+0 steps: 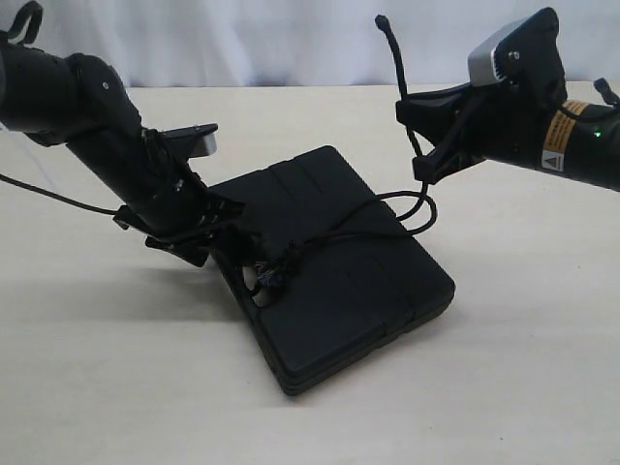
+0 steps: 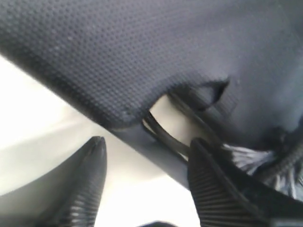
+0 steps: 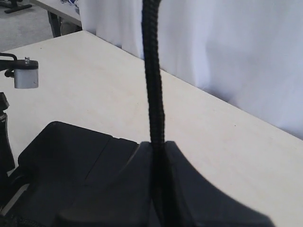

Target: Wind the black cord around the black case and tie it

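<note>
One black case [image 1: 349,300] lies flat on the surface [image 1: 523,368], set diagonally. One corner points to the far side and the opposite corner to the near side. Its handle edge faces my left arm, and the grooves in the lid run away from that arm's side toward the near right.

There is one black cord [image 3: 154,85]. It crosses the lid from the handle slot [image 2: 184,109] toward the right edge, loops there, and climbs to my right jaws [image 3: 156,146]. These are closed on it, and the free end stands up straight beyond them.

My left jaws [image 2: 147,142] stand apart at the handle edge, gripping nothing. Pale surface shows between one finger and the case. The cord's frayed tuft [image 2: 246,158] sits just beside the other finger.
</note>
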